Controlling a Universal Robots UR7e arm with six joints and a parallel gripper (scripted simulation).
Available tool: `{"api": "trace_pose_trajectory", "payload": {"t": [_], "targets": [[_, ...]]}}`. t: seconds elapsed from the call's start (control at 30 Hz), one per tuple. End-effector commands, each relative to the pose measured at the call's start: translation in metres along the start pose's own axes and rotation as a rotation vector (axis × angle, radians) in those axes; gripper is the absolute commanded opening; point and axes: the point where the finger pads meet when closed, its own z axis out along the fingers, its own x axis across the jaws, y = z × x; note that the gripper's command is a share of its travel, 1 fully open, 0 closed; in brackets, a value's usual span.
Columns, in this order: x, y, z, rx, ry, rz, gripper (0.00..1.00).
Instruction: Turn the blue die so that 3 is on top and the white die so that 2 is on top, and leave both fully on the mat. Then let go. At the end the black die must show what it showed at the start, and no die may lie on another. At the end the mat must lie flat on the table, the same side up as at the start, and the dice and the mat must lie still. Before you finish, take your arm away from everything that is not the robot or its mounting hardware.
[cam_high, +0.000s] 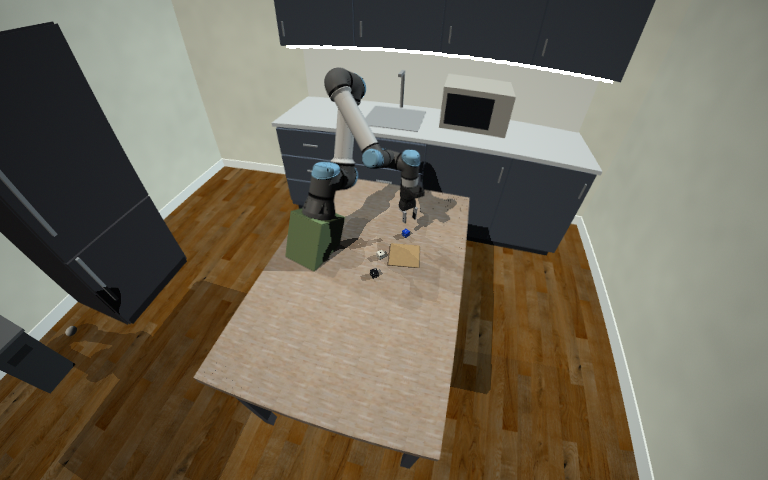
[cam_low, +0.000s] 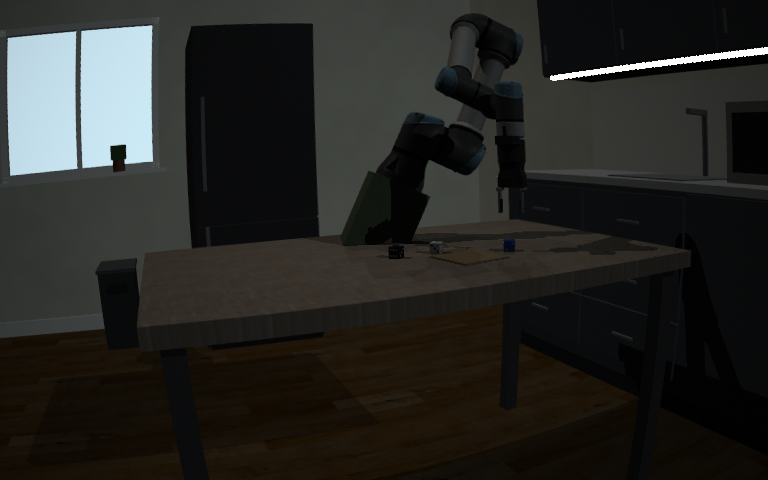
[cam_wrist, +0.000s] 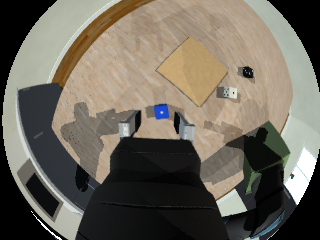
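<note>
On the pale wood-grained rectangular table (cam_high: 351, 339) (cam_low: 271, 277) (cam_wrist: 125, 65) (dark fridge (cam_high: 73, 169) (cam_low: 254, 130) at nine o'clock in the top view), the black two-finger gripper (cam_high: 410, 215) (cam_low: 511, 202) (cam_wrist: 157, 117) hangs wide open, gripping nothing

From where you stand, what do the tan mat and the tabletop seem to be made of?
The mat looks like matte cork or cardboard: plain tan, thin, without shine. The tabletop looks like satin wood or laminate, given its fine streaky grain.
</note>
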Motion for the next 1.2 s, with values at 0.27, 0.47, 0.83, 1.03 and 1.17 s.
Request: {"api": "trace_pose_trajectory", "payload": {"t": [0.27,0.47,0.83,1.03,1.17], "targets": [[0.001,0.000,-0.039,-0.005,0.002,0.000,1.00],[0.001,0.000,-0.040,-0.005,0.002,0.000,1.00],[0.004,0.005,-0.036,-0.004,0.002,-0.116,1.00],[0.006,0.009,-0.034,-0.004,0.002,-0.193,1.00],[0.006,0.009,-0.034,-0.004,0.002,-0.193,1.00]]}}
